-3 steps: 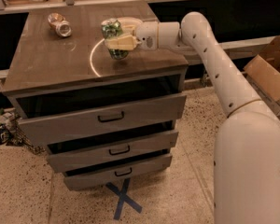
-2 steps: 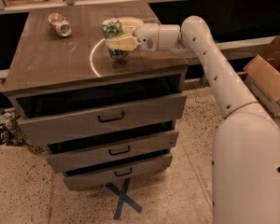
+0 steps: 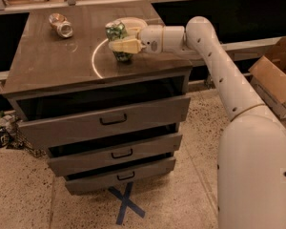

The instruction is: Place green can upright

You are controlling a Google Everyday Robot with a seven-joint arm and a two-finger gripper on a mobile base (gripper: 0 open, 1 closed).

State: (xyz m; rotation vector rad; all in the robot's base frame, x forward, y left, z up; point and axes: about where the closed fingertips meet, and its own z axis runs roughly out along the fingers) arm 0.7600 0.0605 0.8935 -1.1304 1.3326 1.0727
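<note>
The green can (image 3: 117, 40), mottled green and white, stands nearly upright on the brown top of the drawer cabinet (image 3: 47, 66), right of its middle. My gripper (image 3: 123, 34) reaches in from the right with one cream finger behind the can and one in front, opening around it. The can's base is at or just above the cabinet top; I cannot tell which.
A brownish-orange and silver can (image 3: 60, 25) lies on its side at the back left of the cabinet top. Three drawers (image 3: 112, 120) stand slightly open below. A cardboard box (image 3: 276, 75) is on the floor to the right. A blue tape cross (image 3: 127, 202) marks the floor.
The gripper and the green can have barely moved; the can stays at the same spot on the cabinet top.
</note>
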